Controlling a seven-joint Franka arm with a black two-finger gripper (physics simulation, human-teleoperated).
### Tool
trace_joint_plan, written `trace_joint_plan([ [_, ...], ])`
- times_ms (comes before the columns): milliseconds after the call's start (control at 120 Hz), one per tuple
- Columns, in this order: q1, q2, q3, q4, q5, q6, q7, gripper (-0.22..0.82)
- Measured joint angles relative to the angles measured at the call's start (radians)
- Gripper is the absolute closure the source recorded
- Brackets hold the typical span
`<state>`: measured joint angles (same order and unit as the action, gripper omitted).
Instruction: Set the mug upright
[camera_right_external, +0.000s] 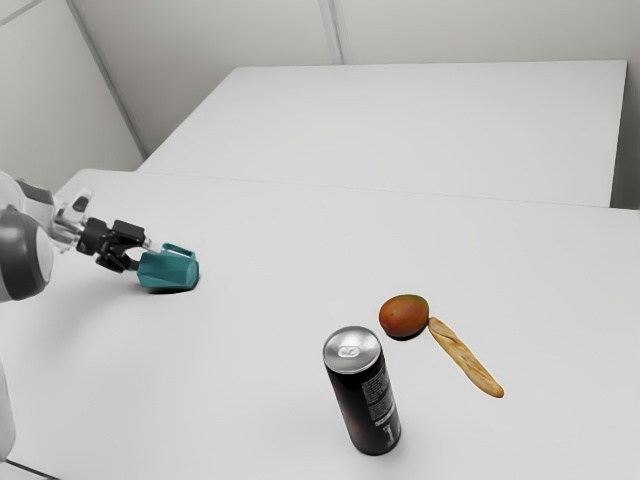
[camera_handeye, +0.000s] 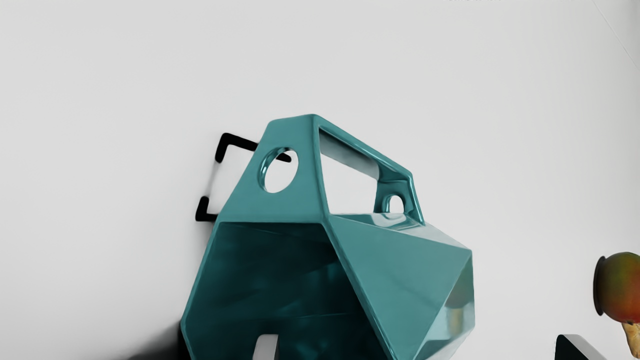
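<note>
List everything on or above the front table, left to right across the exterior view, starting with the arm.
White-and-grey robot arm → black two-finger end effector → teal faceted mug → tall black can with silver top → rounded red-green mango → long golden-brown baguette

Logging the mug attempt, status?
Tool open, at the mug. Mug on its side, mouth toward tool. Can, mango, bread well clear of it.

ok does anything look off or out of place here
Yes: the teal mug lies on its side on the table, open mouth toward the gripper, when mugs normally stand upright. I see no spill.
</note>
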<state>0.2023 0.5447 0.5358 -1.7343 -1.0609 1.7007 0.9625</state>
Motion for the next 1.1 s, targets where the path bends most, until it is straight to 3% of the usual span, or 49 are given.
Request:
trace_joint_plan([
  [300, 0.004, 0.023, 0.000, -0.002, -0.081, -0.056, 0.013, 0.00],
  [400, 0.003, 0.024, 0.000, -0.003, -0.095, -0.069, 0.016, 0.05],
  [592, 0.000, 0.023, 0.000, -0.022, -0.117, -0.083, 0.020, 0.24],
  [850, -0.001, 0.020, 0.000, -0.026, -0.120, -0.084, 0.024, 0.59],
  [1100, -0.008, -0.021, 0.000, -0.034, -0.111, -0.068, 0.027, 0.73],
])
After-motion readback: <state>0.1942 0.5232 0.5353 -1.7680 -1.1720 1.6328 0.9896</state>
